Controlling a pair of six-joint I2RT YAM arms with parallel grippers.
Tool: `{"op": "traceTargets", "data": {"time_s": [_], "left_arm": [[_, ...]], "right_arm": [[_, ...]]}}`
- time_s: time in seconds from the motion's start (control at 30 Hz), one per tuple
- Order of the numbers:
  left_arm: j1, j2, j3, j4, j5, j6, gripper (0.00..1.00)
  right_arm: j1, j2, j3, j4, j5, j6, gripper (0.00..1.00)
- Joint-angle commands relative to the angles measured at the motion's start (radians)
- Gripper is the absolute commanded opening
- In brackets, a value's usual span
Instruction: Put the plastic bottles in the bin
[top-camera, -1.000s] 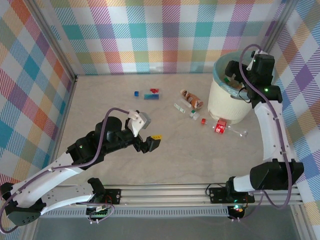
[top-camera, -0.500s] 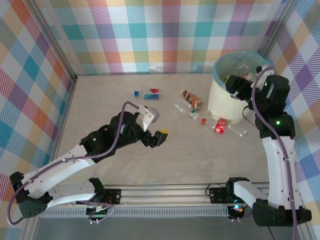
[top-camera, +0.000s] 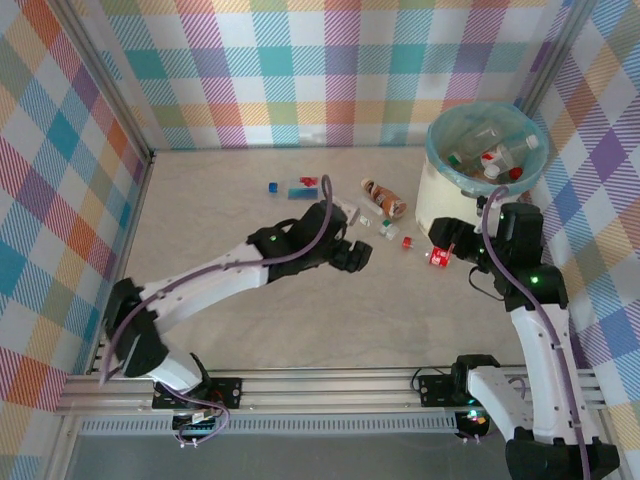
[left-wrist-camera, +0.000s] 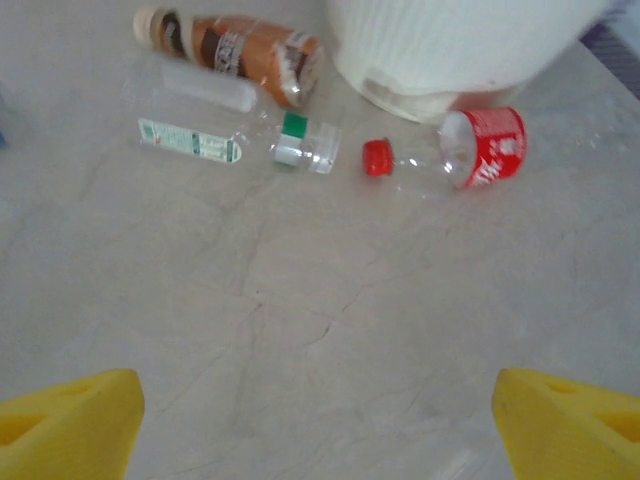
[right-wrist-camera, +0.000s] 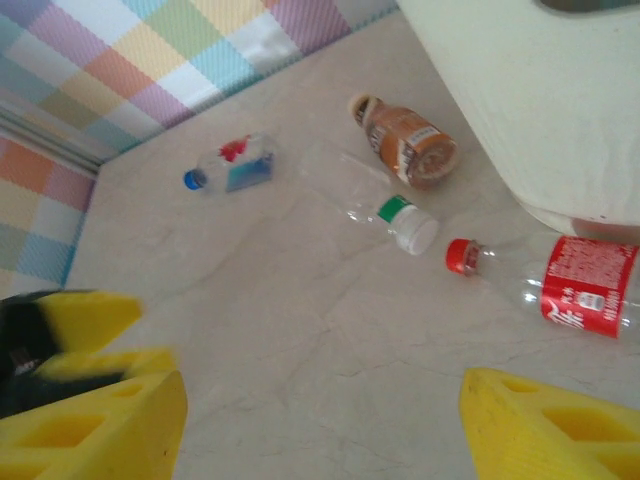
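From above, several bottles (top-camera: 490, 158) already lie inside the bin (top-camera: 440, 205). The left wrist view shows the left gripper (left-wrist-camera: 320, 425) spread and empty, facing a red-label bottle (left-wrist-camera: 480, 150), a green-capped bottle (left-wrist-camera: 215, 135) and a brown bottle (left-wrist-camera: 240, 50) at the bin's foot. In the right wrist view the right gripper (right-wrist-camera: 320, 420) is likewise spread and empty, with a blue-capped bottle (right-wrist-camera: 232, 165) lying farther off, so at least four bottles are left.

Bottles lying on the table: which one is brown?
The brown bottle with the cream cap, lying on its side near the bin; the rest look clear.

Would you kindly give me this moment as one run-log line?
left gripper: open, empty | right gripper: open, empty | bin: holds bottles | red-label bottle: lying beside bin
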Motion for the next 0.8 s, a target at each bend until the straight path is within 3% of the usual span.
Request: {"op": "traceTargets", "data": {"time_s": [0.0, 0.3, 0.77], "left_arm": [[0.073, 0.116, 0.052, 0.003, 0.103, -0.282, 0.90], [0.080, 0.445, 0.271, 0.056, 0.122, -0.531, 0.90], [0.050, 0.724, 0.601, -0.046, 0.068, -0.614, 0.90]], "right_arm": [[0.008, -0.032, 0.016, 0.034, -0.041, 0.033, 0.73], [0.011, -0.097, 0.027, 0.030, -0.066, 0.037, 0.73], [0.011, -0.129, -0.034, 0.022, -0.127, 0.023, 0.74]]}}
